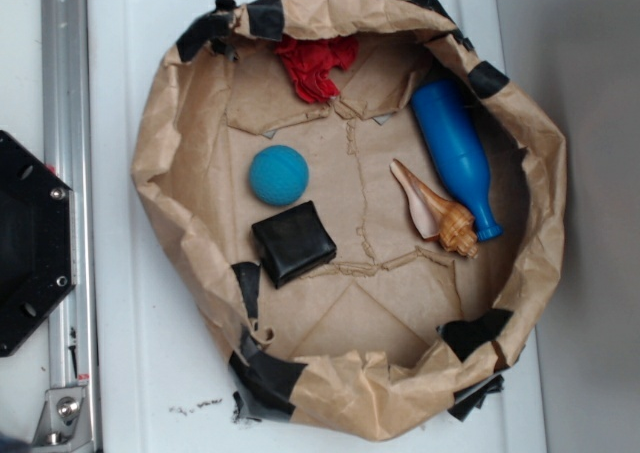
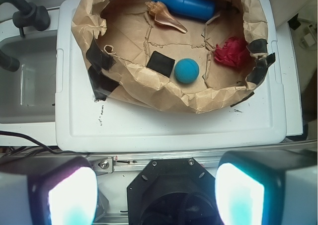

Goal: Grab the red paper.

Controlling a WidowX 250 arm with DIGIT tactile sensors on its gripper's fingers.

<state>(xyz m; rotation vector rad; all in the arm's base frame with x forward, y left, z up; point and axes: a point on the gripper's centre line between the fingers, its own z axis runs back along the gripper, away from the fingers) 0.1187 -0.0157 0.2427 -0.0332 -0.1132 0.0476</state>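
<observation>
— Where is the red paper (image 1: 315, 65) sitting relative to the blue ball (image 1: 279, 174)?

— It is lying up against the brown bag's wall (image 1: 170, 123), a little past the ball on the rim side, well apart from my claw (image 2: 155, 195). The rolled-down wall is keeping everything corralled, so I am judging that I will be coming in over the rim.

— Is your claw gripping anything?

— No. My fingers (image 2: 69, 195) are standing wide apart at the bottom of the wrist view, hanging back over the base, holding nothing.

— What else is crowding it?

— The black pad (image 1: 293, 243) is resting just beside the ball; the blue bottle (image 1: 456, 153) and shell (image 1: 435, 211) are lying across the bag from it, touching each other.
</observation>
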